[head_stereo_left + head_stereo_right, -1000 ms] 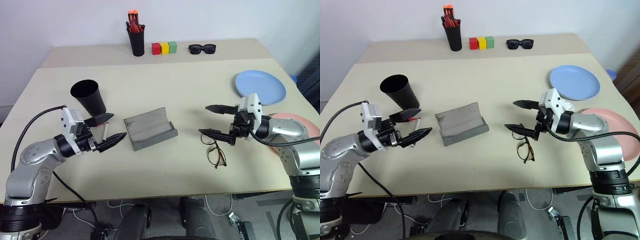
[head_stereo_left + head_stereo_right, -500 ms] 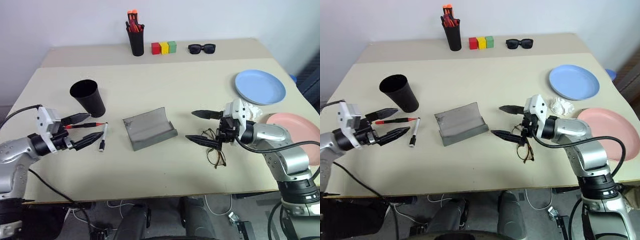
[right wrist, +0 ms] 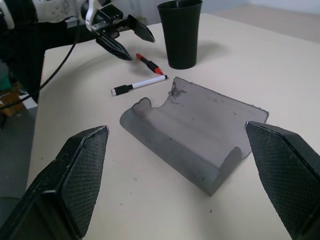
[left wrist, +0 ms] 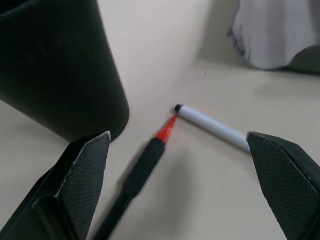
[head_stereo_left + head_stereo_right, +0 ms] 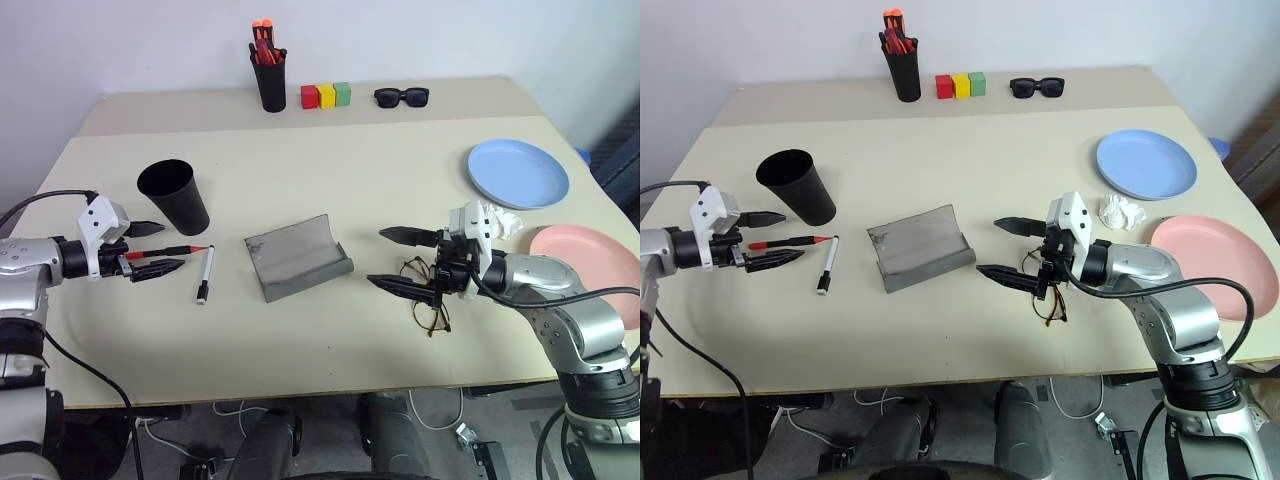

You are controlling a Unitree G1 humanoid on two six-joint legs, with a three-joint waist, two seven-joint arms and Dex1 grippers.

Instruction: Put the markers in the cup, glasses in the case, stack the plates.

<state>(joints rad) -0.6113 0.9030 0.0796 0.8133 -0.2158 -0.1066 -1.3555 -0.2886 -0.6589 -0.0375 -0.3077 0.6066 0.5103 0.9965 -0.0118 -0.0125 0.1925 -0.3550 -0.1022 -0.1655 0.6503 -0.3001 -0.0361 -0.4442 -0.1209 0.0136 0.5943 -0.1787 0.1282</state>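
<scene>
Markers on table beside cup [image 5: 175, 196]: red-capped marker [image 5: 168, 250] between spread fingers of left gripper [image 5: 143, 249], black-capped marker [image 5: 205, 276] just beyond. Best approach: center fingers on red barrel, clamp, lift, tip into cup. Right gripper [image 5: 401, 260], fingers released, hovers over wire-frame glasses [image 5: 431, 301] near open grey case [image 5: 297, 257].
</scene>
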